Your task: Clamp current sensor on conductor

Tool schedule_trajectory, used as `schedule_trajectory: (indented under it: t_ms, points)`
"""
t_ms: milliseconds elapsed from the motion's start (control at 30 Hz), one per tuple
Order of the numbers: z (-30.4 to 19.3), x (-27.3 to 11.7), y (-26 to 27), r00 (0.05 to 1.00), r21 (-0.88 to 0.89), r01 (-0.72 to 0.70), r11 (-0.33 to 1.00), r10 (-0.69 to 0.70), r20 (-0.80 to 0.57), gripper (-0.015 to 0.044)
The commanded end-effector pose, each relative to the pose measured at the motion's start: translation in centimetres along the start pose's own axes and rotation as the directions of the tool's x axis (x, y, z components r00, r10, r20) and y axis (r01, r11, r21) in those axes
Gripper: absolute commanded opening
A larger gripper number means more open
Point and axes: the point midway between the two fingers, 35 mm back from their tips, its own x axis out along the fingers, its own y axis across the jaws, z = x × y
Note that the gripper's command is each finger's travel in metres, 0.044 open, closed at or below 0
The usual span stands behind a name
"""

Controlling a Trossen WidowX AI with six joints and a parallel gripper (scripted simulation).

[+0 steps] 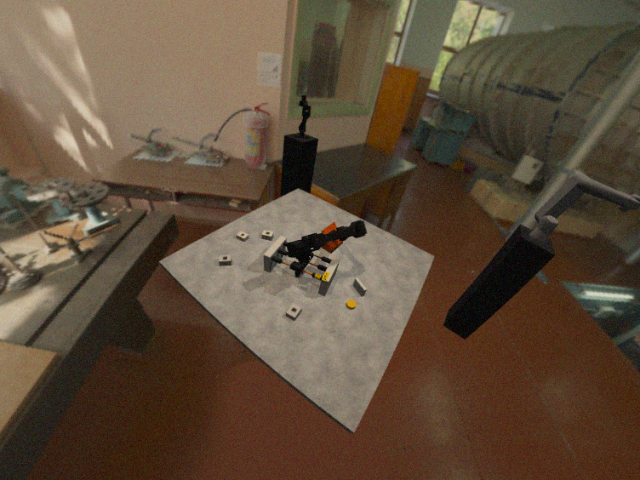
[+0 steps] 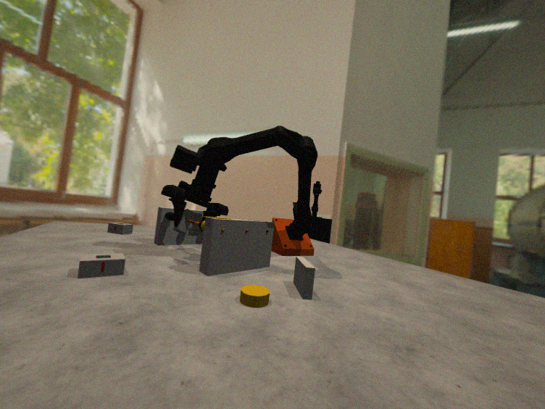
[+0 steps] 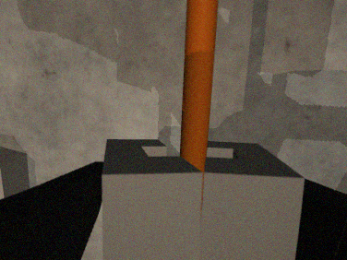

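Note:
The light-grey sensor (image 3: 148, 212) sits round the orange conductor (image 3: 198, 92) (image 2: 193, 221) in the wrist view. Its two halves meet at a middle seam with a thin orange line in it. Whether it is latched cannot be told, and no arrow shows. My gripper (image 3: 183, 173) (image 1: 300, 265) (image 2: 198, 217) is shut on the sensor, with one black finger on each side. In the top view it is at the front conductor, which bears a yellow marker (image 1: 325, 277) at its right end; the marker's lettering is too small to read. The fingers hide the sensor in the top and exterior views.
Two upright end blocks (image 1: 272, 254) (image 2: 238, 249) carry several parallel conductors, with dark sleeves on the others. A thin upright plate (image 1: 360, 286) (image 2: 304, 278) and a yellow disc (image 1: 351, 304) (image 2: 254, 296) stand right of them. Several small blocks with square marks lie around, one in front (image 1: 294, 311).

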Motion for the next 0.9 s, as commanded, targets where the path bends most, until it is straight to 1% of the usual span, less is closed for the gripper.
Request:
schedule_trajectory:
  t_ms: [0, 200, 733, 767, 867]
  points:
    - [0.0, 0.0, 0.1, 1.000, -0.003, -0.002, 1.000, 0.002, 0.000, 0.0000]
    - [0.0, 0.0, 0.1, 1.000, -0.003, -0.002, 1.000, 0.002, 0.000, 0.0000]
    - [0.0, -0.1, 0.0, 1.000, 0.000, 0.005, 1.000, -0.005, 0.001, 0.0420]
    - [0.1, -0.2, 0.0, 1.000, 0.001, 0.018, 1.000, -0.018, 0.004, 0.0440]
    - [0.4, -1.4, 0.1, 0.995, 0.003, 0.100, 0.995, -0.100, 0.016, 0.0440]
